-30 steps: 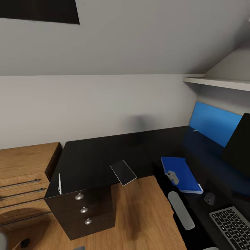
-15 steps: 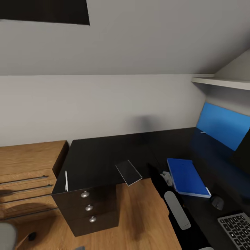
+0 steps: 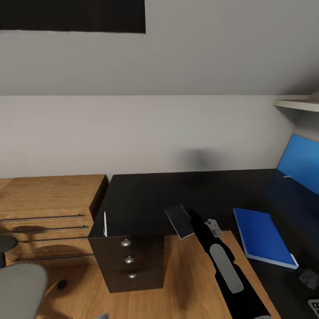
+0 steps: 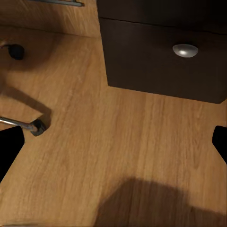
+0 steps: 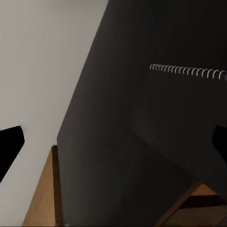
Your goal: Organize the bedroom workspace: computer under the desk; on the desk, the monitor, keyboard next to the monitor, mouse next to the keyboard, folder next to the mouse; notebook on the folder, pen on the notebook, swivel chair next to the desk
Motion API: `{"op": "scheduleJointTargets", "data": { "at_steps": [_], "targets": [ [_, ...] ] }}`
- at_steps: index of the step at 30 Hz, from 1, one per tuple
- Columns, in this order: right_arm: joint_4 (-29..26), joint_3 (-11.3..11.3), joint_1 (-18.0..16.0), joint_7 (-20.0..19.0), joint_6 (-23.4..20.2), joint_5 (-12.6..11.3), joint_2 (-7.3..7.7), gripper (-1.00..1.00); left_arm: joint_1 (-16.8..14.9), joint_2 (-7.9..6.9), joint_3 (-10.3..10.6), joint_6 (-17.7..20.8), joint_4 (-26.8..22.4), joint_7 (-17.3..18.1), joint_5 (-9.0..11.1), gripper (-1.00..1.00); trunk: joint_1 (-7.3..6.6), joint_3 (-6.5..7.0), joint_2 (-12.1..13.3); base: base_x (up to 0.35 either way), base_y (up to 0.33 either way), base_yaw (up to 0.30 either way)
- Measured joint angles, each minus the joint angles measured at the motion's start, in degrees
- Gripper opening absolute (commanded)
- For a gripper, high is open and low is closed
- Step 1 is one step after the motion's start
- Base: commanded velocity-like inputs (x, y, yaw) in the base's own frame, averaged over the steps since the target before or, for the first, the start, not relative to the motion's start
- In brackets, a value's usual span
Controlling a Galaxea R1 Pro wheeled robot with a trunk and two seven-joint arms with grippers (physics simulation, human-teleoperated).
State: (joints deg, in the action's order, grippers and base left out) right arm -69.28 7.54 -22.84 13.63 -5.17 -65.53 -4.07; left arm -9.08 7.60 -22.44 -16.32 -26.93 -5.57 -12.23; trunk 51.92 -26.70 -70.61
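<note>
The desk [image 3: 146, 195] is a glossy black L-shaped top, smooth enough to throw back a blue glow at its far right. Under its near corner sits a black drawer unit [image 3: 128, 261] with three round silver knobs. Beside it stands a low light-wood cabinet [image 3: 44, 204] with four thin metal handles. The floor [image 3: 186, 283] is warm wood grain.

One notebook [image 3: 179, 220], dark, rectangular and spiral-bound, lies on the inner edge of the desk with a corner overhanging the floor. In the right wrist view its wire coil [image 5: 189, 71] lies just ahead of the jaws. One thin white pen [image 3: 105, 223] rests at the desk's edge above the drawers, well apart from the right gripper [image 3: 213, 227]. One flat bright blue folder [image 3: 262, 236] lies on the desk just beyond that gripper, and one small black mouse [image 3: 307, 277] sits near the folder's corner.

The right arm [image 3: 226, 266] reaches forward, grey and rounded, its gripper over the desk edge beside the notebook; its fingers stand wide apart and hold nothing. The left wrist view looks down at the floor before the drawers, fingers spread wide, empty, with a chair caster [image 4: 37, 126] nearby. The swivel chair [image 3: 20, 288], grey, sits by the cabinet.
</note>
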Motion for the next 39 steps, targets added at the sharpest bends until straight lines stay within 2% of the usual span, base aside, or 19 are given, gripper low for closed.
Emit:
{"op": "scheduleJointTargets", "data": {
  "at_steps": [18, 32, 39],
  "targets": [
    [-0.47, -0.02, 0.10, -0.41, -0.09, 0.00, 0.16, 1.00, -0.02, -0.01, 0.00, -0.10, 0.02, 0.08, 0.00, 1.00, 0.01, 0.00, 0.00, -0.008, 0.000, 0.028],
    [-0.42, -0.16, 0.12, -4.10, 0.04, 0.04, 0.19, 1.00, -0.02, -0.01, 0.00, -0.10, 0.02, 0.09, 0.00, 1.00, 0.04, 0.00, 0.00, -0.294, 0.000, 0.000],
    [-0.21, -0.16, 0.14, -4.14, 0.07, 0.02, 0.20, 1.00, -0.02, -0.01, -0.14, -0.10, -1.02, 0.00, 0.06, 1.00, 0.00, 0.00, 0.00, -0.049, 0.000, 0.000]
  ]
}}
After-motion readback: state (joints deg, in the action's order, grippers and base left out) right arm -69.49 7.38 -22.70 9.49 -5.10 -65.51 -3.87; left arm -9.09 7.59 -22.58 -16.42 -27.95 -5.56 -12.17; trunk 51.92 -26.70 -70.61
